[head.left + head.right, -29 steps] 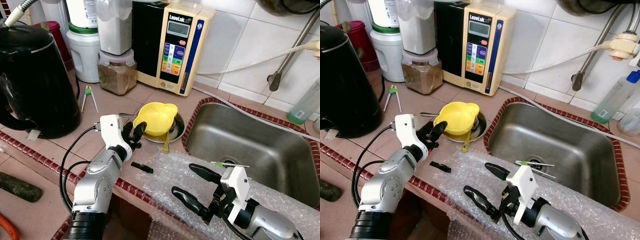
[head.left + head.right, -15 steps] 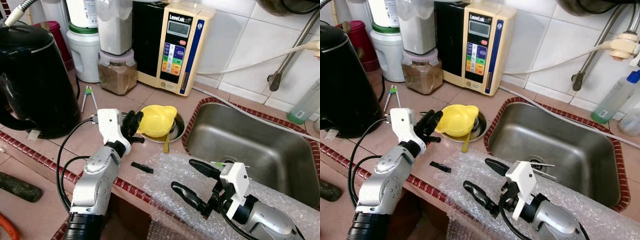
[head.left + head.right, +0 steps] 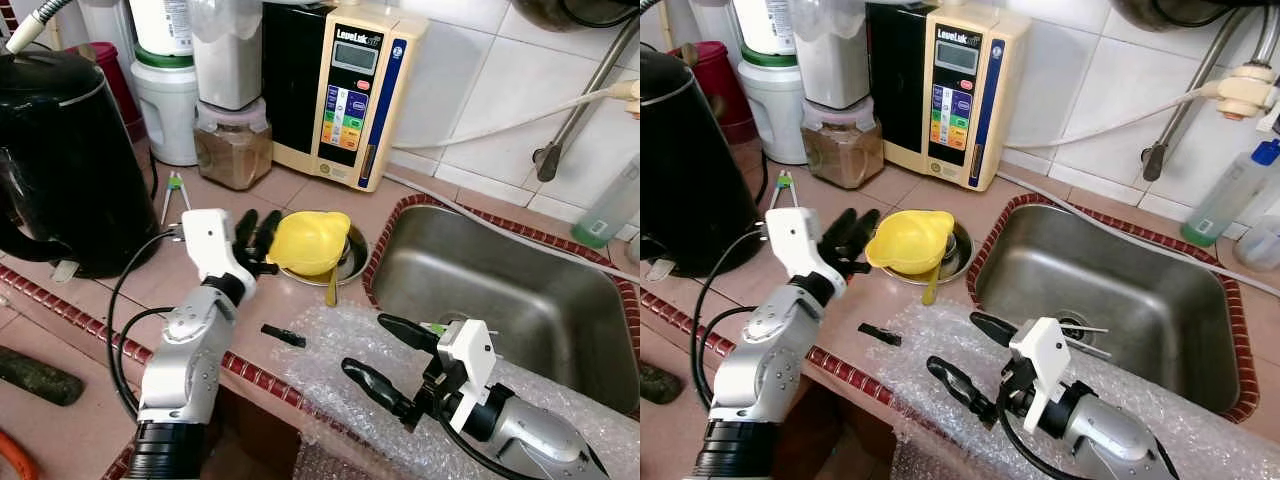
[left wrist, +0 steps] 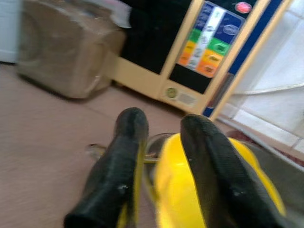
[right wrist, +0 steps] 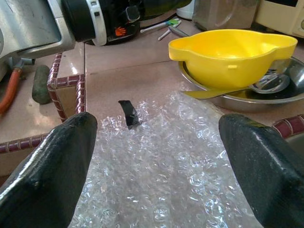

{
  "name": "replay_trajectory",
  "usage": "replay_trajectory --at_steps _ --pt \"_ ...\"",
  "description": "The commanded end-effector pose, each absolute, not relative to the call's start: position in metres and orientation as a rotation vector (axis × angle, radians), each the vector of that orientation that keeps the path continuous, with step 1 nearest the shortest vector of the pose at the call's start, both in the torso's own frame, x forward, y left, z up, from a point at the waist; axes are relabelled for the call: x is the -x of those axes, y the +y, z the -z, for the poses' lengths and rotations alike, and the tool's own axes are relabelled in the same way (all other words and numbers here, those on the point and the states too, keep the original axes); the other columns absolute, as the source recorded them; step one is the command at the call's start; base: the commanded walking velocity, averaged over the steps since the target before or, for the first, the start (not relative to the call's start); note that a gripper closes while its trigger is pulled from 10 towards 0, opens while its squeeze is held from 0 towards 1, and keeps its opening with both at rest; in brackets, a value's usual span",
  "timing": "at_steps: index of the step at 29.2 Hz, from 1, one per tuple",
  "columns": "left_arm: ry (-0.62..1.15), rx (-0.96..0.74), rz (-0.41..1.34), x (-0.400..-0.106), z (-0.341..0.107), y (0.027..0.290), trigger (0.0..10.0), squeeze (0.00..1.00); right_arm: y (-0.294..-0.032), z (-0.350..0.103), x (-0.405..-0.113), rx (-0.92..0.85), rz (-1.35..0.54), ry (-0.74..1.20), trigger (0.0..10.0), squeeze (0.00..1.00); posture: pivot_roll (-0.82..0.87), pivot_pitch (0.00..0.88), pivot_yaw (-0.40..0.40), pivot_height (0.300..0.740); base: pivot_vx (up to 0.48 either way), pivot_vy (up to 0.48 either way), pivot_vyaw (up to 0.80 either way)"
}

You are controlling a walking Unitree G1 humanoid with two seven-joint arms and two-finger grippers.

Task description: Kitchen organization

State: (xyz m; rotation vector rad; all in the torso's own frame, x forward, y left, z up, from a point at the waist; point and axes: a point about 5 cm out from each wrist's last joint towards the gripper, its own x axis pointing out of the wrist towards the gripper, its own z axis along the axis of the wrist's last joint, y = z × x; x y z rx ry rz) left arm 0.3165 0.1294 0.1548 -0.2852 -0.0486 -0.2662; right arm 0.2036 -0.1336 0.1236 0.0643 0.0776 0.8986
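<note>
Black and bulky, an electric kettle [image 3: 65, 160] stands at the far left of the tiled counter [image 3: 130, 285], with jars and a cream water ioniser [image 3: 350, 95] lined up against the far wall.

Right of the kettle, the left pincer [image 3: 258, 240] is empty, just left of a yellow plastic bowl [image 3: 310, 243]; the left wrist view shows both black fingers outside the bowl. A second ago the bowl sat level and open in a shallow steel dish [image 3: 350, 262]. Now it is still upright, its open side turned up, and the arm has swung a little to the left and away — so the pincer is clear of it and the bowl is staying in the dish. A yellow spoon handle [image 3: 331, 290] pokes out at the dish's near edge.

Nearer the viewer, a small black scrap [image 3: 284, 335] lies beside a sheet of bubble wrap [image 3: 350, 340]. Over that wrap the right pincer [image 3: 385, 358] hovers, released and holding nothing, much as it was.

Farthest right is the steel sink [image 3: 500, 290].
</note>
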Motion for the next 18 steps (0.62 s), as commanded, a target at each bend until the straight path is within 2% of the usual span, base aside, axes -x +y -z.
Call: replay_trajectory --at_steps 1,4,18 --pt "-0.031 0.283 0.241 -0.318 -0.151 0.135 10.0 1.00 -0.136 -0.122 -0.203 -0.064 -0.905 0.096 10.0 0.00 0.19 0.000 -0.088 0.740 0.000 0.000 0.00" --pt "-0.013 0.275 0.206 -0.319 -0.147 0.144 10.0 1.00 -0.135 -0.122 -0.198 -0.079 -0.939 0.105 10.0 0.00 0.19 0.000 -0.090 0.740 0.000 0.000 0.00" --pt "0.071 0.366 0.316 -0.311 -0.142 0.119 10.0 1.00 -0.139 -0.120 -0.185 -0.083 -1.009 0.163 10.0 0.00 0.18 0.000 -0.107 0.740 0.000 0.000 0.00"
